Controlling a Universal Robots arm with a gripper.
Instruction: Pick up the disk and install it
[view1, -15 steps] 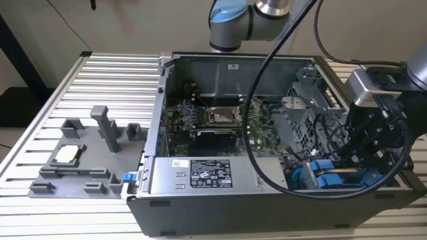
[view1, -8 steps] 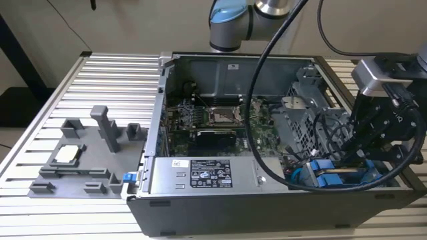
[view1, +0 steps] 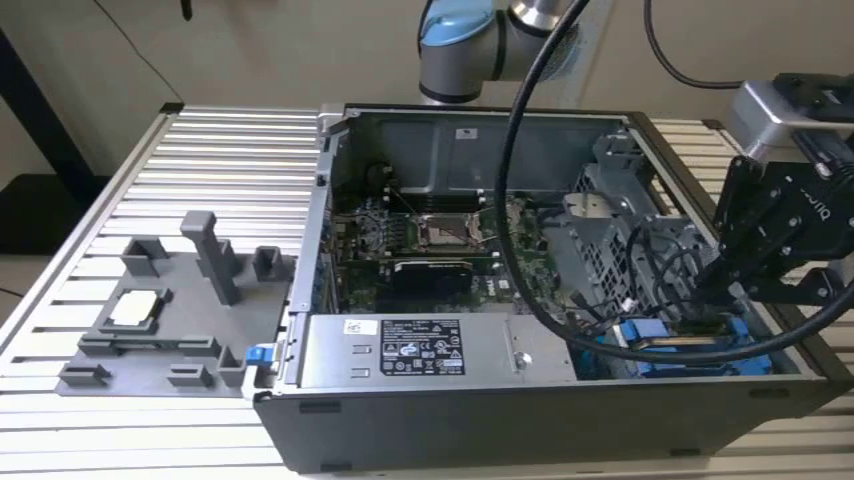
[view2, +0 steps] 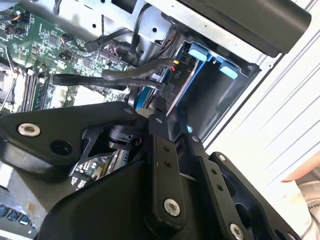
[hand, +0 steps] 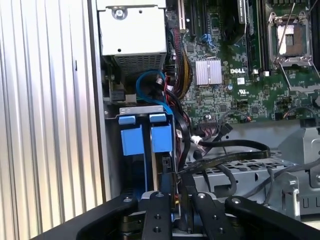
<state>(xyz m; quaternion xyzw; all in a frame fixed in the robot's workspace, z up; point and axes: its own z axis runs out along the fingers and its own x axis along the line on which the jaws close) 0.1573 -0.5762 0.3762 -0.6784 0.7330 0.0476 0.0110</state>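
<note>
**Claw at the drive bay, disk standing on edge in its slot**

The claw (view1: 705, 300) is reaching down into the open computer case (view1: 441, 420), at the corner on the exterior view's right where the blue drive bay (view1: 694, 355) is sitting. Directly below its fingertips the disk (hand: 162, 150) is standing on edge in its blue carrier, inside the bay; in the second wrist view its silver face (view2: 182, 82) is showing just past the fingertips. The fingers (hand: 159, 212) are sitting close together on either side of the disk's upper edge, with only a narrow gap between them, and they are appearing to pinch that edge; whether they are truly bearing on it I cannot tell for certain.

Just beside the disk, on the side toward the case wall, the neighbouring slot is sitting empty. On the claw's other side, black cables (hand: 225, 155) are looping across the grey metal drive cage (hand: 260, 175). Beyond the bay, the green motherboard (hand: 240, 85) is lying with its empty processor socket (hand: 289, 37).

Well apart from the claw, on the slatted table (view1: 227, 150) outside the case, a grey fixture (view1: 167, 320) is standing with a small pale part (view1: 136, 308) resting in it.
</note>
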